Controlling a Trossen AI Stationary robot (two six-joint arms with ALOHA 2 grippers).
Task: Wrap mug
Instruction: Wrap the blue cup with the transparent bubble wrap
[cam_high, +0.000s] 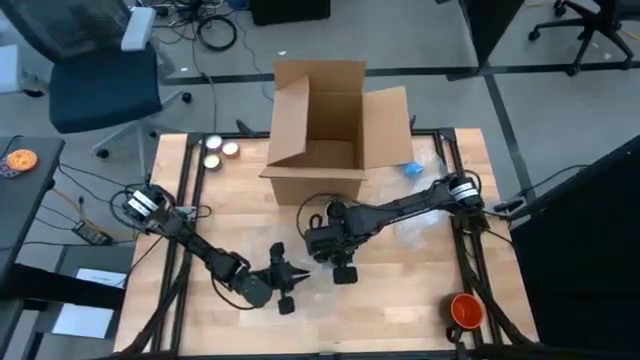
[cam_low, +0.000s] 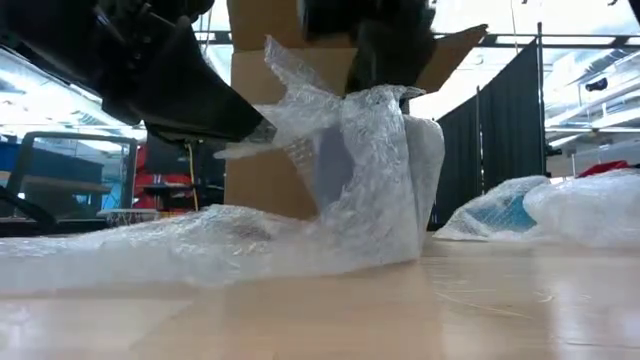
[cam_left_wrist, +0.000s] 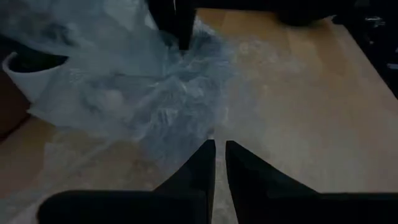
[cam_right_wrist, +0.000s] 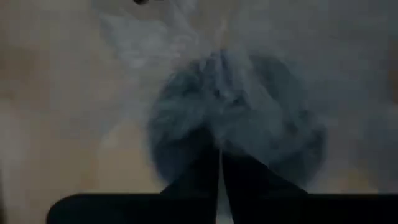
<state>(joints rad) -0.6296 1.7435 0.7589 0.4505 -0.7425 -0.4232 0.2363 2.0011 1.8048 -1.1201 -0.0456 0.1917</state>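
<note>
Mug (cam_left_wrist: 28, 71) sits mid-desk (cam_high: 400, 290), just in front of the cardboard box (cam_high: 325, 125), half-swaddled in bubble wrap (cam_low: 330, 190). Right end effector (cam_right_wrist: 219, 163) is directly above it — fingers pinched on the wrap. Left end effector (cam_left_wrist: 219, 155) is alongside — fingers slightly open, holding nothing.

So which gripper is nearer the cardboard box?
Right. The right gripper sits just in front of the box, over the bubble wrap; the left gripper is farther out toward the table's front edge.
</note>
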